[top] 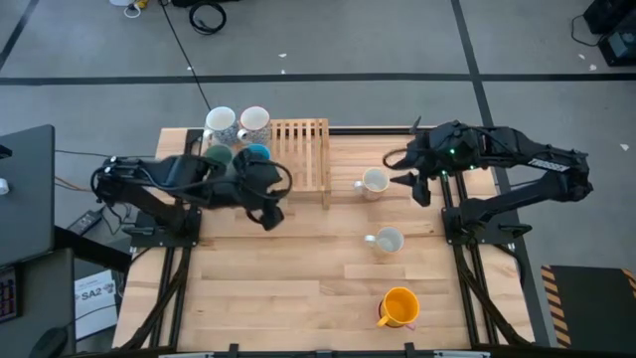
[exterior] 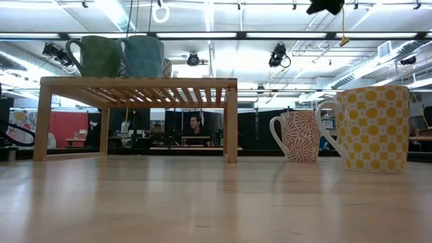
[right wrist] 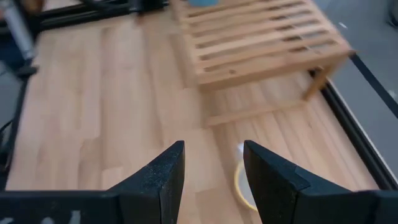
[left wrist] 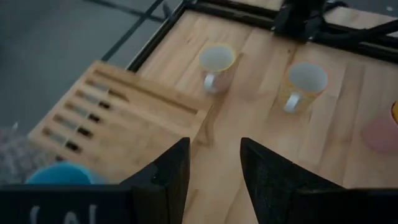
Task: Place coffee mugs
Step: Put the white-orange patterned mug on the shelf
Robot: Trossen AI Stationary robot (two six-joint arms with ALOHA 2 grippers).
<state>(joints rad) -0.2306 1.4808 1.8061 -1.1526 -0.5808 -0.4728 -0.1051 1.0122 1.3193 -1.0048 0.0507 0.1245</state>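
Wood table point(top: 298, 288) carries everything; nearest edge: orange mug point(top: 399, 306); mid-table: yellow-patterned mug point(top: 386, 241); further back, red-patterned mug point(top: 374, 183) just right of rack point(top: 300, 151); right gripper point(top: 415, 171) hangs just beside that mug, fingers apart, empty; left gripper point(top: 270, 214) hovers near the rack's front edge, fingers apart, empty; green mug point(top: 218, 155) and blue mug point(top: 257, 152) on rack; two white mugs point(top: 237, 123) behind them at far edge.
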